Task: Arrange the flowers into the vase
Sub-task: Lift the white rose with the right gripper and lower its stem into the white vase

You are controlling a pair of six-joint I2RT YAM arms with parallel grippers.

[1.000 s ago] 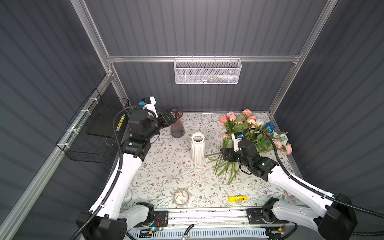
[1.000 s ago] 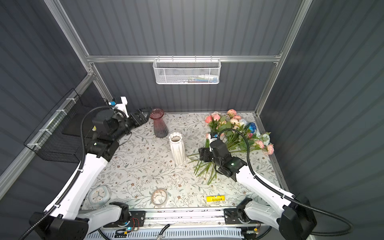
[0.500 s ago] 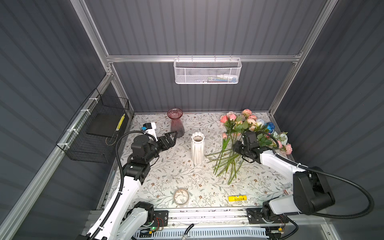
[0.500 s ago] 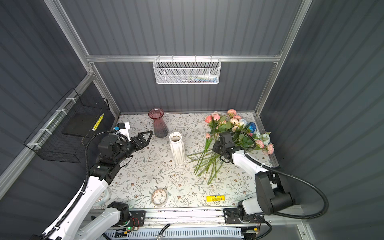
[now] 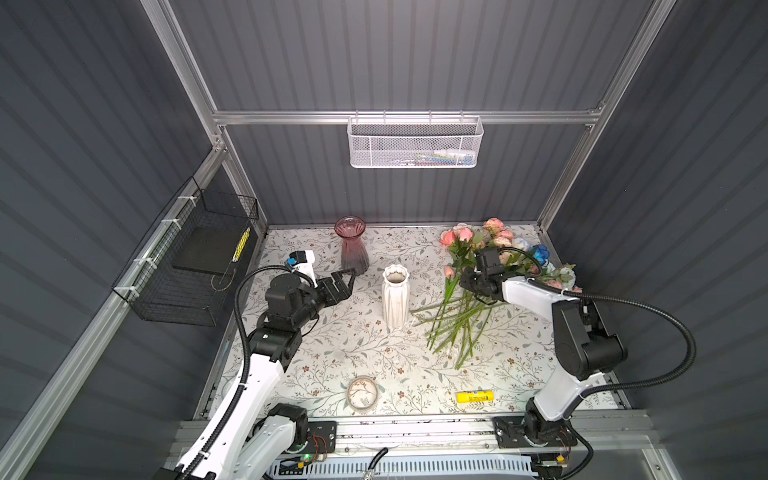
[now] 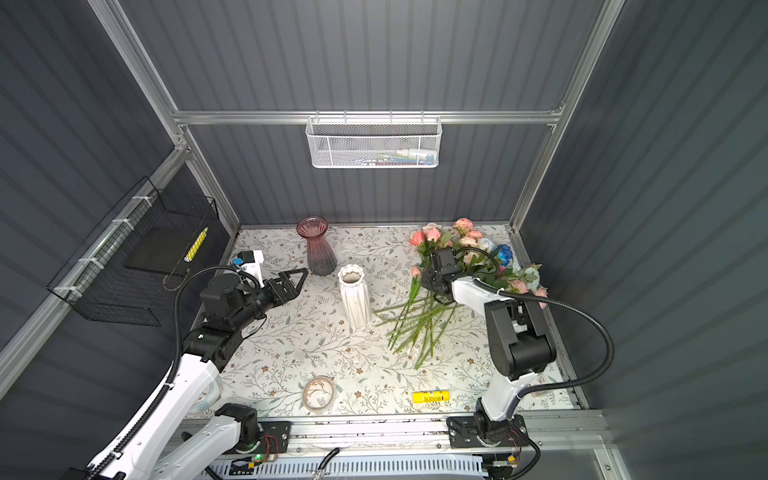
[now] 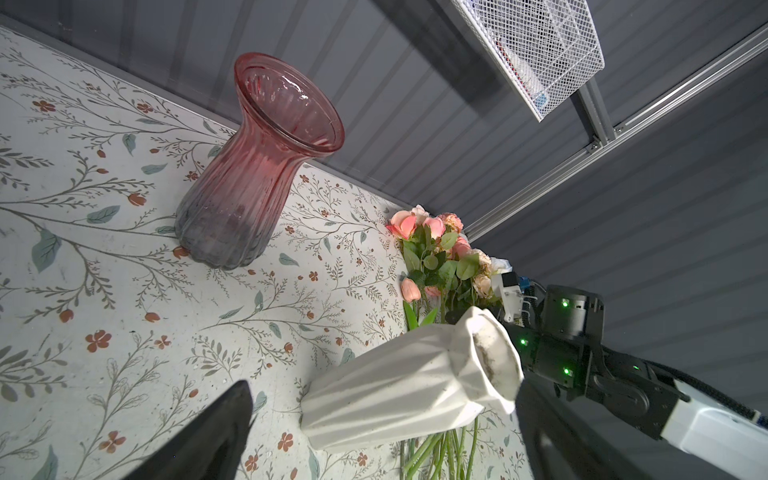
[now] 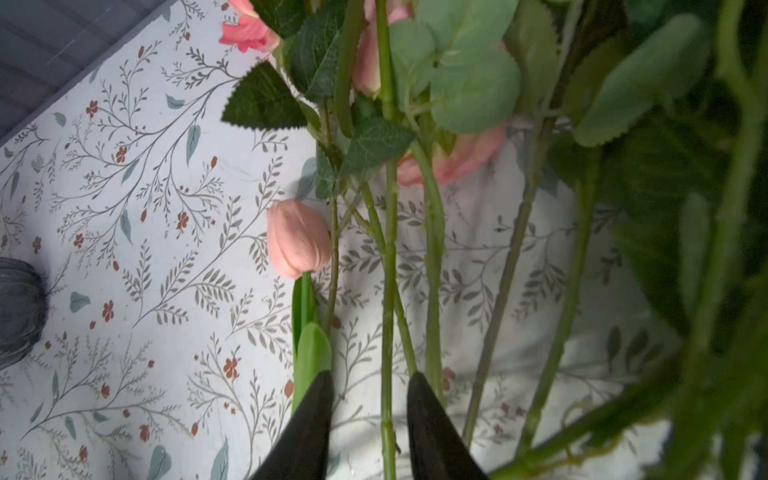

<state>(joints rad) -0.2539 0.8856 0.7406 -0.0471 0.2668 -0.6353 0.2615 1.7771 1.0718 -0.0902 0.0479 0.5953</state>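
- Nearest us, by the front rail, a small round dish (image 5: 362,394) and a yellow tube (image 5: 475,397) lie on the flower-patterned table (image 5: 332,357), well apart from each other.
- Farther in on the left, the left gripper (image 5: 352,277) hangs above the table with its jaws spread wide and nothing between them. It points toward the gap between the two vases.
- Near the middle, the white vase (image 5: 395,299) stands upright, its mouth facing up.
- To the right of it, the flowers (image 5: 455,320) lie in a loose bunch on the table. The green stems fan out toward us, and one stem end almost reaches the white vase's foot. The pink, peach and cream blooms pile up toward the back right corner, with a deep blue bloom (image 5: 540,252) among them.
- The right gripper (image 8: 371,376) is down among those stems. In the right wrist view its jaws stand partly apart, one on each side of a single green stem (image 8: 388,332), with a gap on both sides and no grip that we can see. A pink tulip bud (image 8: 297,237) lies just beside that stem.
- Behind the left gripper, the pink glass vase (image 5: 352,249) stands upright near the back wall.
- Farthest off, a black wire basket (image 5: 187,266) hangs on the left wall and a white mesh basket (image 5: 415,143) on the back rail.
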